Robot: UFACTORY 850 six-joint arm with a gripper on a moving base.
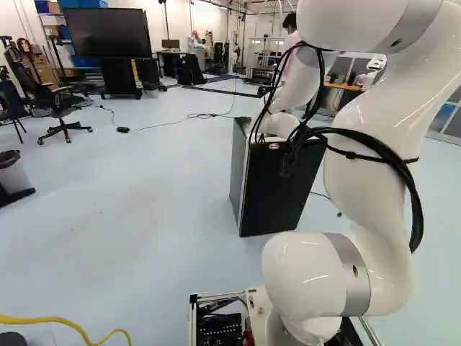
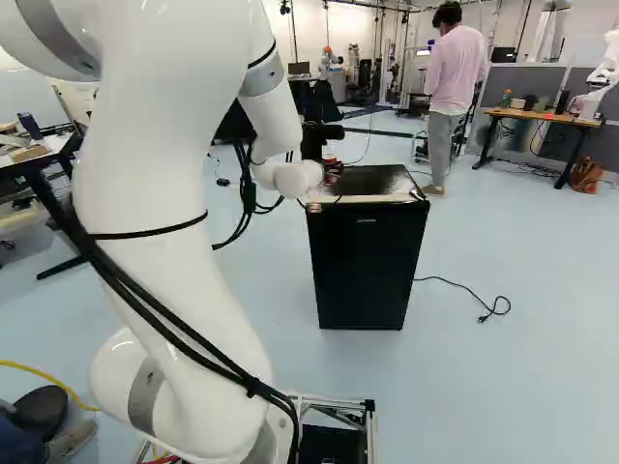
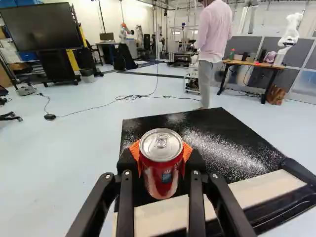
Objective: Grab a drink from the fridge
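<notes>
Clamping a red can [image 3: 160, 168] between both fingers [image 3: 135, 149] near the fridge edge [image 3: 269, 190], floor [image 3: 64, 163] stretching wide alongside

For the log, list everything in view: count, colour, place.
Drink can: one, red, in end effector
Fridge: one, black, ahead of base
Screen: one, black, left base view's left
Office chair: at least one, black, near screen
Backpack: one, black, beyond screen
Desk: one, brown-topped, right base view's right
Bag: one, brown, beside desk
Another robot: at least one, white, at desk
Yellow cable: one, left base view's foot
Arm: one, white, on base
End effector: one, black, shut on can
</notes>
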